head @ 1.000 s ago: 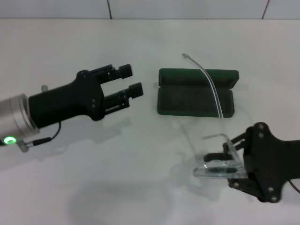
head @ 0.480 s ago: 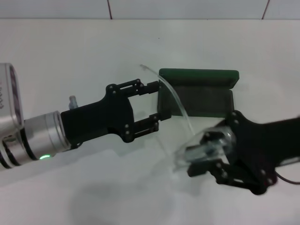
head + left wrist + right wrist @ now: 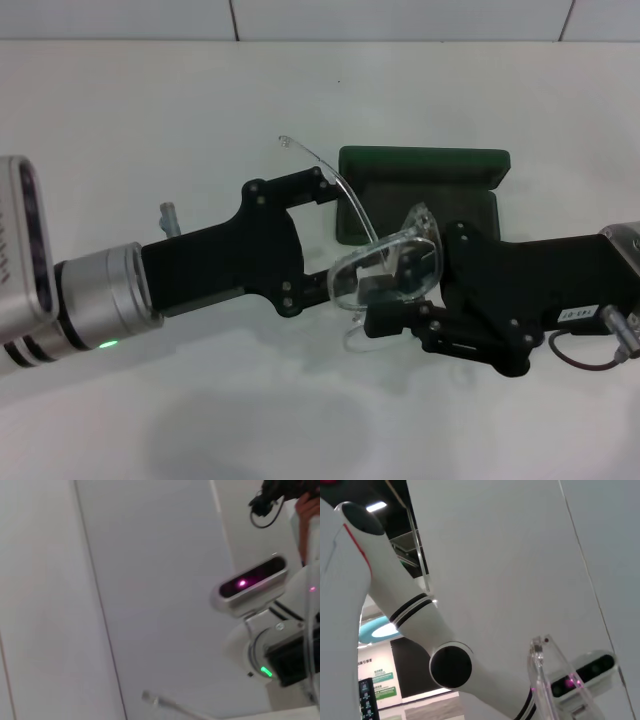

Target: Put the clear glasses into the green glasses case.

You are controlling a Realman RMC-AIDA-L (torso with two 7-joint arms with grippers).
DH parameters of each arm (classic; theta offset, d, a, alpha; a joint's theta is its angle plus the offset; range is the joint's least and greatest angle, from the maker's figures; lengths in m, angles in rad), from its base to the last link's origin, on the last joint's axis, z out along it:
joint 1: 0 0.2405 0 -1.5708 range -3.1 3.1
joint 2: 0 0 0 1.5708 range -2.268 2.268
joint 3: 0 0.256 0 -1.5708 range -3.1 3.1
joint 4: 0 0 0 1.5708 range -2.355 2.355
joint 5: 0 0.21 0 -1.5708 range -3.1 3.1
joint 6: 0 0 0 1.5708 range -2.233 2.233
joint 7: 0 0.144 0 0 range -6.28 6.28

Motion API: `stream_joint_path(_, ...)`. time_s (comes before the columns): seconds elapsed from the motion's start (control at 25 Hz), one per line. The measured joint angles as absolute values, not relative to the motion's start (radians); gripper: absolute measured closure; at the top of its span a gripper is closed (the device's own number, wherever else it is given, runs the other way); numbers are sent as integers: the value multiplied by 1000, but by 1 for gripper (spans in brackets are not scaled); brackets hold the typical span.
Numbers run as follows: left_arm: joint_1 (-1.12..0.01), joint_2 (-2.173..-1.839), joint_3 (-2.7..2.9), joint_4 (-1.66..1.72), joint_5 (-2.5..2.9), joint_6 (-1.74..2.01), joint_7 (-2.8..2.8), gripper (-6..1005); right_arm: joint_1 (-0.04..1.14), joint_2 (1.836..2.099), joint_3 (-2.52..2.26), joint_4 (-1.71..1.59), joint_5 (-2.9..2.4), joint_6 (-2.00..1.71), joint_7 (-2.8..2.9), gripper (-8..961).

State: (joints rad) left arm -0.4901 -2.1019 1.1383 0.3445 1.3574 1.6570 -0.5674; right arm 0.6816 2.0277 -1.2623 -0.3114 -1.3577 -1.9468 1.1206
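The clear glasses [image 3: 385, 265] hang above the table in front of the green glasses case [image 3: 420, 160], with my right gripper [image 3: 390, 300] shut on the lens part. One clear arm of the glasses sweeps up and left across my left gripper [image 3: 335, 232]. That gripper is open, its upper finger [image 3: 310, 187] beside the arm and its lower finger mostly hidden behind the lens. The case lies open on the white table, lid at the back, its tray partly covered by my right arm. A clear piece of the glasses [image 3: 545, 665] shows in the right wrist view.
White table [image 3: 150, 120] all around, with a tiled wall edge along the back. A small cable stub [image 3: 167, 213] sticks out of my left arm. The wrist views show wall, parts of the robot's body [image 3: 410, 615] and clear parts of the glasses.
My right gripper has carried the glasses up and to the left, in front of the case. My left gripper has advanced to the right until the glasses' arm crosses its fingers.
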Motion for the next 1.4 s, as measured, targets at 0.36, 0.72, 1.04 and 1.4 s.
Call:
stream_joint_path(0.36,-487,-2103,1138,335,1339,1704,-489,388,677,2028,-1280,-310,-1365,-1901,1219,832)
stream_joint_path(0.72,-489,-2103,1138,292,1314,1727,-418,388,677,2025,-1336,-310,-1368,-1859,1264,833)
stream_joint_path(1.04,-474,-2103,1138,291,1295,1756,-416,389,669,2022,-1363,-311,-1368,-1822,1270,833)
stream_joint_path(1.4,-459,-2101,1135,292,1292,1771,-401,389,653,2020,-1364,-325,-1393,-1776,1270,834)
